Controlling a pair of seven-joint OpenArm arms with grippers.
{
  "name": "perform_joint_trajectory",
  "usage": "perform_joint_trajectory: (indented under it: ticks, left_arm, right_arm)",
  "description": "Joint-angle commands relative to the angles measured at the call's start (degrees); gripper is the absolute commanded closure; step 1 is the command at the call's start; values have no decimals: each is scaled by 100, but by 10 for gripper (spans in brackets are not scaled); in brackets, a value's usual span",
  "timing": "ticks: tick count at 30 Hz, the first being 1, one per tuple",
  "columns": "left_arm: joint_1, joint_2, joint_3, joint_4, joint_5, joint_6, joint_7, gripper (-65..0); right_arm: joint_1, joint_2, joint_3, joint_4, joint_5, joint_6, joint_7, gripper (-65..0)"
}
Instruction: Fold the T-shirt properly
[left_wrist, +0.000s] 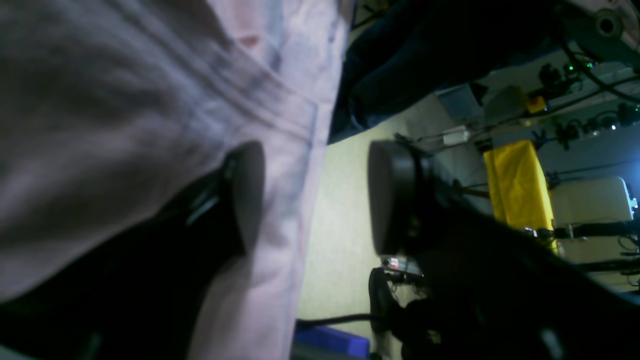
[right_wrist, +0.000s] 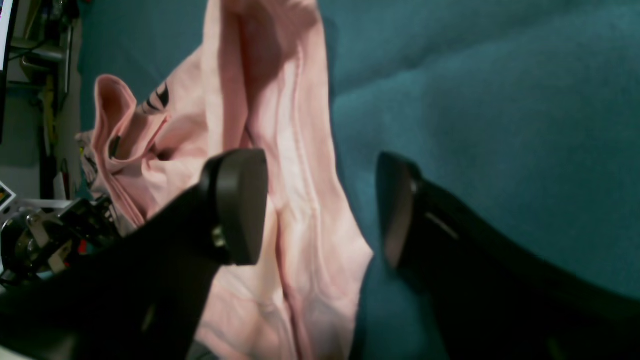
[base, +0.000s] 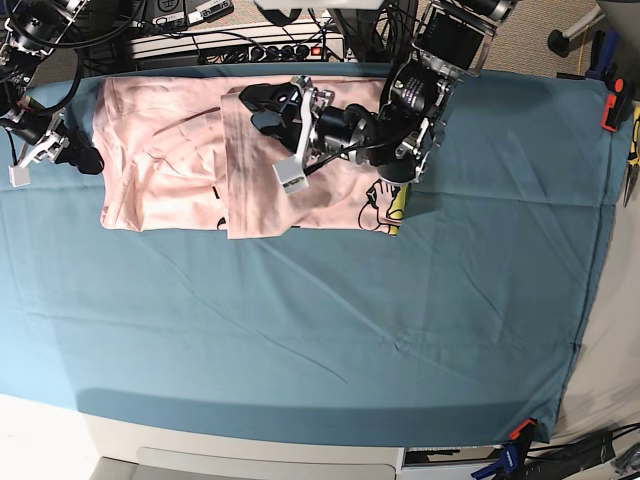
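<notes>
The pale pink T-shirt (base: 170, 160) lies at the back left of the table, with a folded panel lying across its middle and a black print at its right end. My left gripper (base: 255, 108) hovers over the shirt's back edge. In the left wrist view it (left_wrist: 315, 195) is open, one finger (left_wrist: 247, 195) against the shirt's fabric (left_wrist: 125, 125). My right gripper (base: 88, 160) sits at the shirt's left edge. Up close it (right_wrist: 320, 205) is open, one finger over the rumpled shirt (right_wrist: 300, 150), the other over teal cloth. Black lettering (right_wrist: 155, 100) shows on a fold.
The teal tablecloth (base: 350, 320) covers most of the table. Power strips and cables (base: 230, 40) run along the back edge. Orange clamps hold the cloth at the right (base: 610, 105) and at the front right corner (base: 520, 430). A yellow cloth (left_wrist: 517, 190) hangs beyond the table.
</notes>
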Motion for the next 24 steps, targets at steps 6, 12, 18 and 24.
perform_joint_trajectory:
  ticks: [6,12,18,24]
  left_arm:
    - [-79,61,-4,94,-170,-30,-129,-339]
    - [-81,61,-4,94,-170,-30,-129,-339]
    - [-81,61,-4,94,-170,-30,-129,-339]
    - [-83,61,-4,94,-170,-30,-131,-339]
  right_arm:
    - [-28,83,-4,-7,-503,-58,-205,-365]
    - [-28,81,-4,256,-702,-58,-205,-365]
    - [-31,81,-4,890,-1263,-98,-205,-364]
    - [-31,-96,-11,898,-1252,-98,-205,-364]
